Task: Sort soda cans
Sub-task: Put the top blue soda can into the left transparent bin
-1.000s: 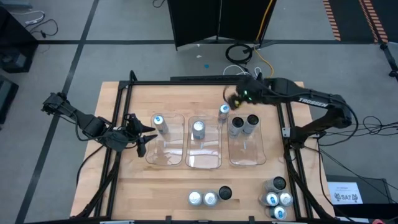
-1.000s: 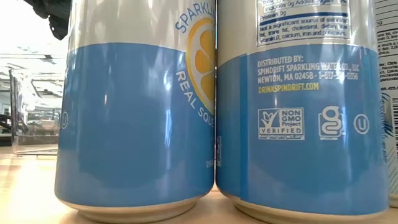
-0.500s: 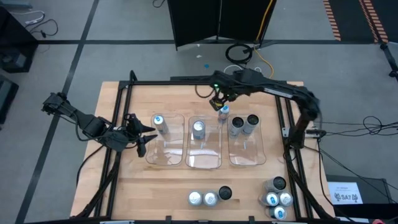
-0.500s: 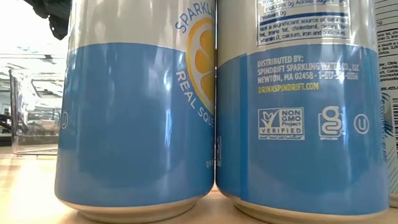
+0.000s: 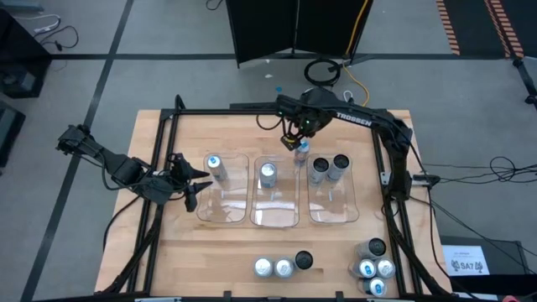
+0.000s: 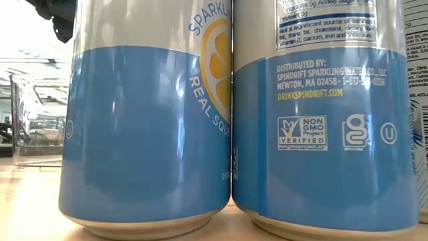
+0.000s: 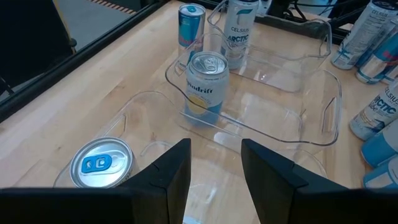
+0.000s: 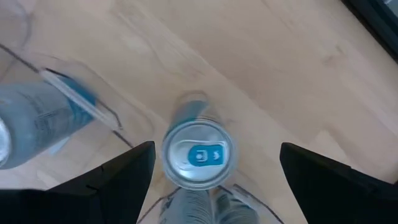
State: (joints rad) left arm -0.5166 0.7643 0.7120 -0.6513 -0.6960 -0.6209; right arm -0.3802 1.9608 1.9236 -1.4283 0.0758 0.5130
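A slim soda can with a blue tab [image 5: 301, 152] [image 8: 198, 155] stands on the table at the far side, between the middle tray [image 5: 273, 210] and the right tray [image 5: 333, 208]. My right gripper [image 5: 296, 139] [image 8: 216, 150] hangs above it, pointing down and open. One finger stands on either side of the can's top, clear of it. My left gripper [image 5: 192, 180] [image 7: 215, 158] waits open beside the left tray [image 5: 220, 205], with nothing between its fingers. One can [image 5: 216, 166] stands in the left tray, one [image 5: 268, 174] in the middle tray, and two [image 5: 329, 167] in the right tray.
Three cans [image 5: 283, 266] stand at the near edge, and several more [image 5: 374, 267] at the near right corner. A black frame rail [image 5: 277, 111] runs along the far edge. Two blue cans [image 6: 147, 134] [image 6: 321, 134] fill the low view.
My right gripper has swung from the far right toward the table's left along the far edge. It has come down and tipped to point straight down over the blue-tabbed can. The can has stayed where it was.
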